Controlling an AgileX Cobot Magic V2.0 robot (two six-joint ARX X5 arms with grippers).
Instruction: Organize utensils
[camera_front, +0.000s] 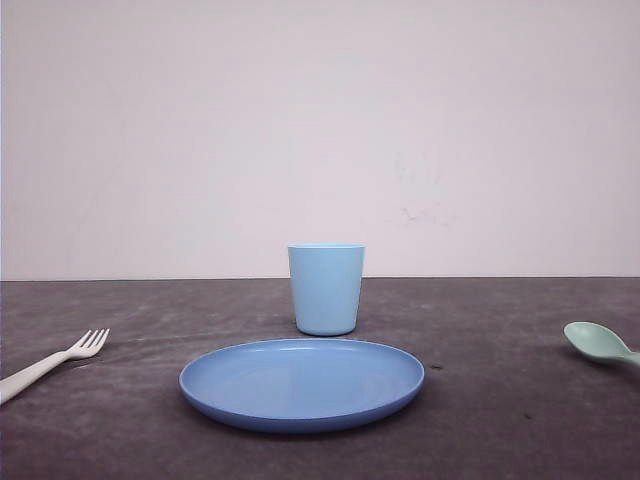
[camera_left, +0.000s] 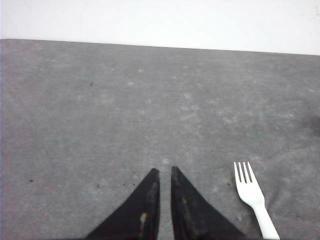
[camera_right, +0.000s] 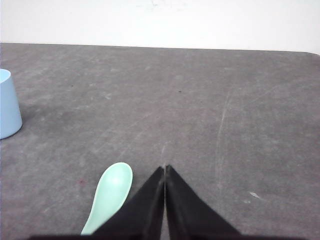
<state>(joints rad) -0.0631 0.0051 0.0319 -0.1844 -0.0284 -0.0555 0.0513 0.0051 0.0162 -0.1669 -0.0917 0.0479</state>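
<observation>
A small white fork (camera_front: 60, 358) lies flat on the dark table at the left, tines pointing toward the plate. In the left wrist view the fork (camera_left: 252, 192) rests just beside my left gripper (camera_left: 164, 171), whose black fingers stand nearly together with only a thin slit and nothing between them. A mint-green spoon (camera_front: 600, 344) lies at the table's right edge. The right wrist view has the spoon (camera_right: 111, 192), bowl up, close beside my right gripper (camera_right: 165, 167), which is shut and empty, hovering over bare table.
A round blue plate (camera_front: 300, 385) sits in the middle near the front. A light blue cup (camera_front: 326, 288) stands upright just behind it; the cup (camera_right: 7, 105) also appears at the edge of the right wrist view. A pale wall bounds the table's far edge.
</observation>
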